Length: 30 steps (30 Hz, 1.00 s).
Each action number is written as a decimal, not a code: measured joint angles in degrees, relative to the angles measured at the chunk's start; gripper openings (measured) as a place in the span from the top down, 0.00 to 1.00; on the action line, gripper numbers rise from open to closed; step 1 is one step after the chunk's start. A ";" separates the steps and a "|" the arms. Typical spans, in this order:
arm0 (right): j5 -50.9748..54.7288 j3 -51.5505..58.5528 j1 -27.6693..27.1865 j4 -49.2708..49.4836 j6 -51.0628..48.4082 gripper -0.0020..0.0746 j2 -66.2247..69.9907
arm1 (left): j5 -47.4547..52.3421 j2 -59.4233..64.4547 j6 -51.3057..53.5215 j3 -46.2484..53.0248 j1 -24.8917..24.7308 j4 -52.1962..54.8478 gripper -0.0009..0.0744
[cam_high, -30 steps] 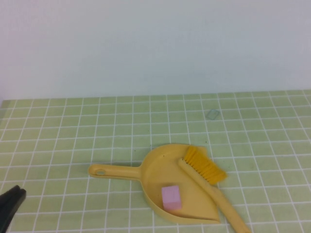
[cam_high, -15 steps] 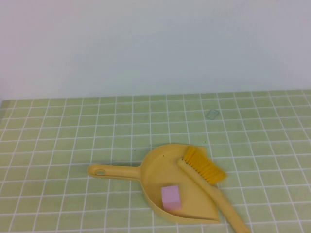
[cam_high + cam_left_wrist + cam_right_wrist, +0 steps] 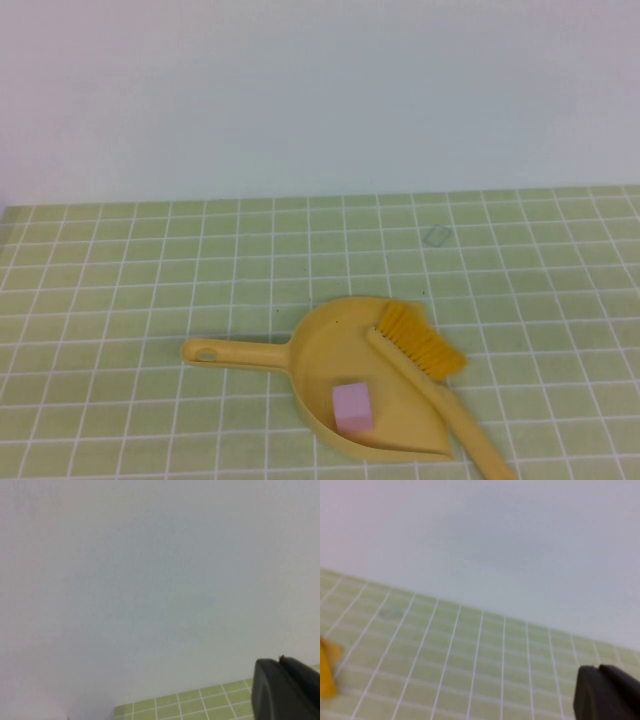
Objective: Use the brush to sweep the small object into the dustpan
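A yellow dustpan (image 3: 325,345) lies on the green tiled table, handle pointing left. A small pink cube (image 3: 352,407) sits inside the pan near its front side. A yellow brush (image 3: 425,350) lies across the pan's right side, bristles on the pan and handle running to the front right. Neither gripper shows in the high view. In the left wrist view my left gripper (image 3: 282,662) is shut and empty, facing the white wall. In the right wrist view my right gripper (image 3: 599,669) is shut and empty above the table; a yellow bit (image 3: 326,672) shows at the edge.
A white wall stands behind the table. A small clear scrap (image 3: 436,235) lies on the tiles behind the dustpan. Bare green tiles (image 3: 120,270) spread to the left and right of the pan.
The black tip of my left gripper, seen at the lower left corner of the high view a second ago, has left that view. Dustpan, cube and brush have not moved.
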 joint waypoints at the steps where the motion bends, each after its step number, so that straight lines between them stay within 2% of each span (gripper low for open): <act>1: 0.00 2.48 0.00 0.00 0.00 0.97 -1.88 | 0.00 0.00 -0.05 0.00 0.00 0.10 0.99; 8: -3.33 16.29 -0.42 0.00 0.00 0.97 -15.51 | 0.01 -2.54 -3.81 6.16 0.03 0.11 0.99; 15: -4.76 20.38 -0.40 -3.11 -2.32 0.97 -21.18 | -9.61 -4.36 -5.86 16.54 0.03 -0.09 0.99; 18: -5.17 21.70 -0.40 -3.90 -2.58 0.97 -21.18 | -4.18 -4.36 -5.88 15.97 0.03 0.46 0.99; 25: -6.90 26.67 -0.42 -4.16 3.51 0.98 -21.98 | 9.44 -4.36 -9.00 16.07 0.03 0.69 0.99; 27: -6.90 29.27 -0.42 -4.16 3.95 0.98 -23.20 | 9.58 -4.36 -11.20 16.07 0.03 1.33 0.99; 30: -1.18 29.12 -0.42 -4.16 5.35 0.98 -24.89 | 9.47 -4.36 -14.23 15.97 0.03 3.82 0.99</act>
